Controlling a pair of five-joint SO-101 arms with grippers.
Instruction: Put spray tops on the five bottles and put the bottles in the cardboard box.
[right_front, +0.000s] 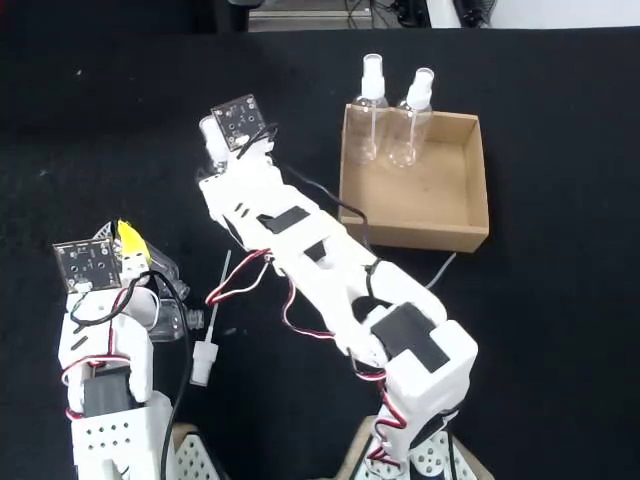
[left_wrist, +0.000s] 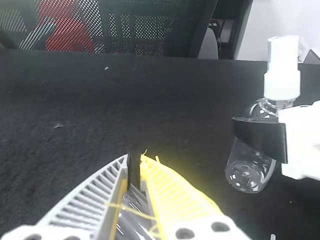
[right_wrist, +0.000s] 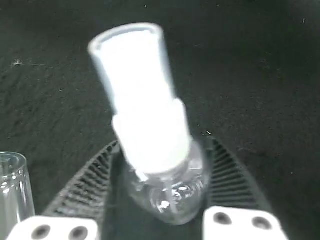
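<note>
Bottle-capping at the table (right_front: 540, 330): we see the right jaws open high around the body of a capped bottle (right_wrist: 167, 200), its white spray top (right_wrist: 140, 95) standing out past the jaw tips and leaning a little. The cardboard box (right_front: 465, 215) lies well apart, off to one side of those jaws, with two boxed bottles (right_front: 368, 125) already upright against its far wall, tops on. The left jaws are closed, with an uncapped bottle (right_front: 170, 310) lying beneath them. A loose spray top (right_front: 204, 360) with its thin tube lies on the table behind those jaws, close to the arm. We judge these bottles light, thin-walled and smooth: easy to lift, but apt to slip or twist in a loose hold and to dent under a hard one. With the top on, the weight sits high, so we would take hold just below the shoulder, where the right jaws are, rather than low on the body. The loose spray top looks stiffer, though its tube seems easily bent.
</note>
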